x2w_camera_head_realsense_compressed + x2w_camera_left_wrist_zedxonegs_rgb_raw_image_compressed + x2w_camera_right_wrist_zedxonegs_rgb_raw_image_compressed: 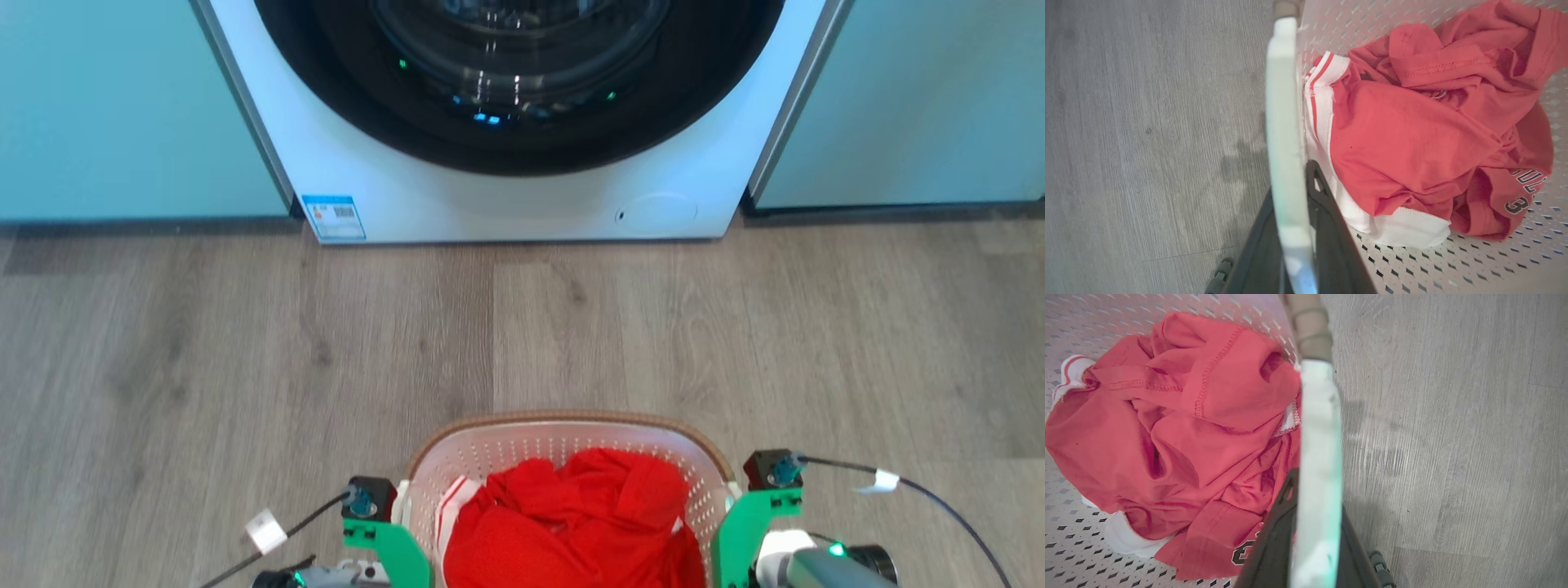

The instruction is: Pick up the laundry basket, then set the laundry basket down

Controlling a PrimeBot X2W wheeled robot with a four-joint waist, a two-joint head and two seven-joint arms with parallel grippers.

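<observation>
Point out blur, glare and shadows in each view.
Head view: glare streaks on the washing machine door. Left wrist view: the laundry basket handle blurs up close; a shadow on the floor. Right wrist view: the other handle blurs likewise; soft floor shadow.

**Open floor ahead, washer closes off the far end**

A wide stretch of bare wooden floor (245,343) lies between the laundry basket (571,418) and the washing machine (506,196), and it runs free to either side too. The machine's front and the teal panels (122,106) flanking it wall off the far end. Inside the basket, a heaped red garment (571,523) takes up most of the room, with perforated bottom bare around its edges. The left gripper (1290,192) and right gripper (1316,498) each clamp one side of the basket, so both flanks are taken. Thin cables (939,498) loop outward from them.
</observation>
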